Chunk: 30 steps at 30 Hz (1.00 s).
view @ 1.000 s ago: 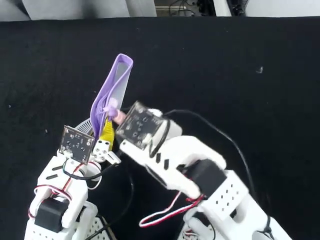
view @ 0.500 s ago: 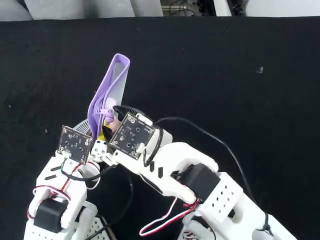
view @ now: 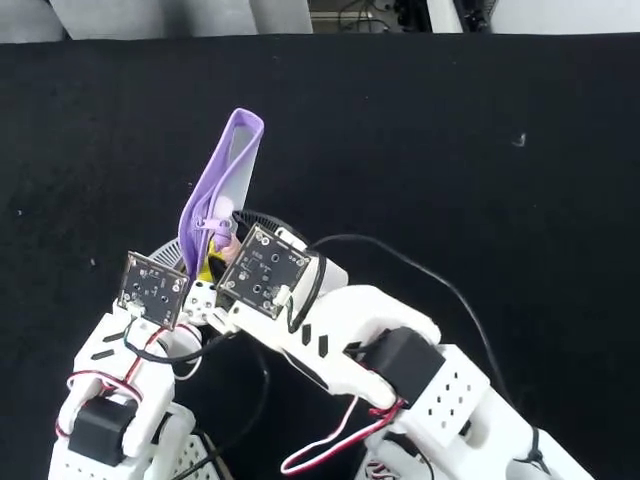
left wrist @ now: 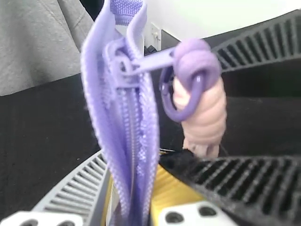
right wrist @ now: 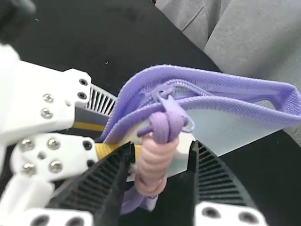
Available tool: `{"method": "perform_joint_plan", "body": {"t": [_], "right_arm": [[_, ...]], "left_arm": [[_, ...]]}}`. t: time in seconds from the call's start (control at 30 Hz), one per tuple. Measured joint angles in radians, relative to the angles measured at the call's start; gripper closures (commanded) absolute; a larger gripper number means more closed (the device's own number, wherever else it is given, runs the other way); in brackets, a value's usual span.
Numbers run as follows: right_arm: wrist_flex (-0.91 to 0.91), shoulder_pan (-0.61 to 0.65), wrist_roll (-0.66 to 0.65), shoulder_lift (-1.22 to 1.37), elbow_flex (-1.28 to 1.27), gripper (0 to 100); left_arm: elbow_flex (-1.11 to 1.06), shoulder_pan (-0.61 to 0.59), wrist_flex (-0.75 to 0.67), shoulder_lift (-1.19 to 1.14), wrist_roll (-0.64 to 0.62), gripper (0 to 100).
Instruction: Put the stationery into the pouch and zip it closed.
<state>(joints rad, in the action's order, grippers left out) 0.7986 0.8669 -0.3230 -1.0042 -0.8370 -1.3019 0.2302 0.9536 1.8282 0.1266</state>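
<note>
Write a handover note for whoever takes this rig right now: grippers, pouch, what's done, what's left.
Left gripper: shut on the near end of the purple pouch, holding it zip edge up.
Right gripper: jaws open, one on either side of the pink coiled charm hanging from the zip slider.
Done: the zip looks closed from the left gripper's end up to the slider.
Left: beyond the slider the mouth gapes open. Probably close on the charm and run the slider to the far end. Whether the stationery is inside cannot be seen, so check first.
</note>
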Motion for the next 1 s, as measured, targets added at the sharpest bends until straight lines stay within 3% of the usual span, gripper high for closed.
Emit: {"method": "perform_joint_plan", "body": {"t": [0.57, 1.0], "right_arm": [[0.103, 0.037, 0.0, -0.132, 0.02, 80.0], [-0.051, 0.04, 0.003, -0.169, -0.097, 81.3]], "left_arm": [[0.0, 0.0, -0.006, 0.0, 0.0, 97], [0.0, -0.005, -0.006, 0.0, -0.005, 97]]}}
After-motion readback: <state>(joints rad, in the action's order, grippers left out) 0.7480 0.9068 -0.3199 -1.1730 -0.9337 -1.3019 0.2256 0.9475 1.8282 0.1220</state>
